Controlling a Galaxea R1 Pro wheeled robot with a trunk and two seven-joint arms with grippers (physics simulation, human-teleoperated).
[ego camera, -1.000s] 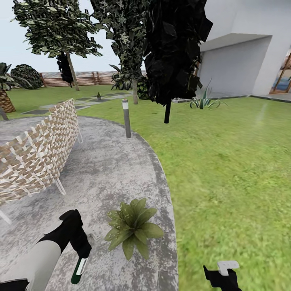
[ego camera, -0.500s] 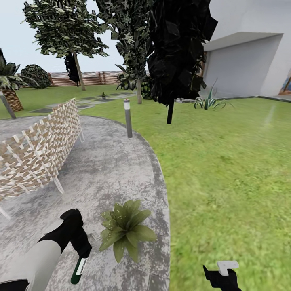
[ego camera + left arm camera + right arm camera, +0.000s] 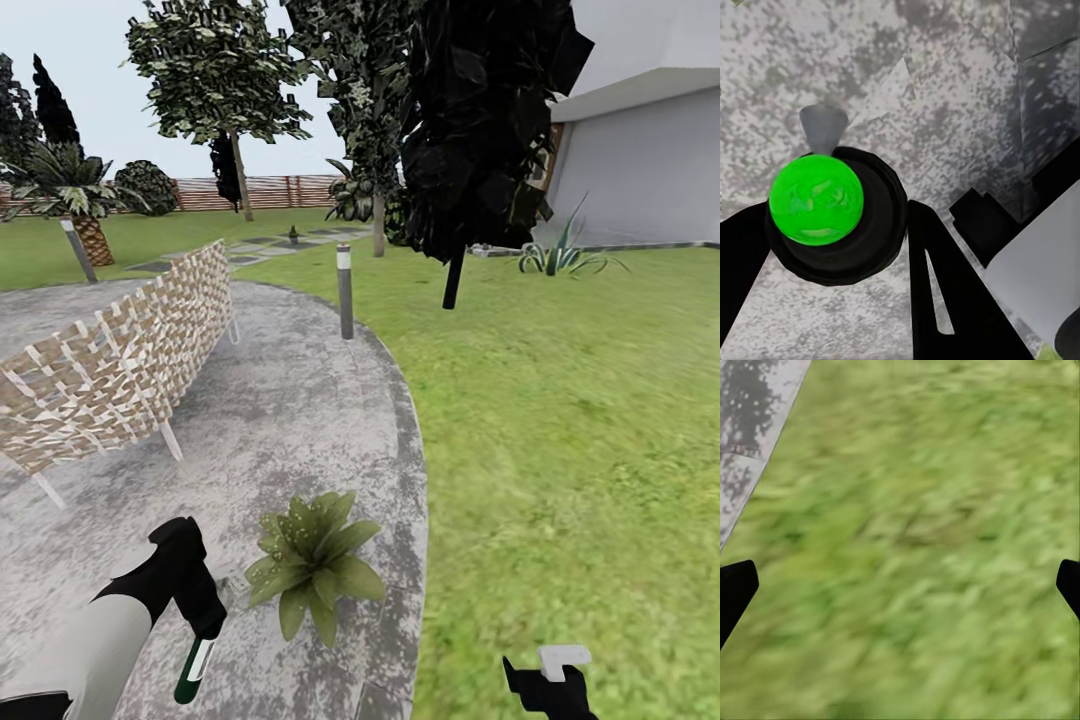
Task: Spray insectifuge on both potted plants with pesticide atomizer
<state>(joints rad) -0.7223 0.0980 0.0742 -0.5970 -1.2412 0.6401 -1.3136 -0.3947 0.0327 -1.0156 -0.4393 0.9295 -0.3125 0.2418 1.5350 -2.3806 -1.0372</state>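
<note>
Between your left fingers (image 3: 205, 625) the spray bottle (image 3: 194, 669) hangs base-down, clamped near its top, just beside the potted plant (image 3: 313, 566). It looks light, stiff and slick, so grip it firmly. Your right fingers (image 3: 548, 680) are spread over grass.

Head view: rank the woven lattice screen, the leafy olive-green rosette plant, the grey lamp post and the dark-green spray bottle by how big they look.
1. Woven lattice screen
2. Leafy olive-green rosette plant
3. Grey lamp post
4. Dark-green spray bottle, in the left end effector

The post stands farther off, so its real size is unsure.
</note>
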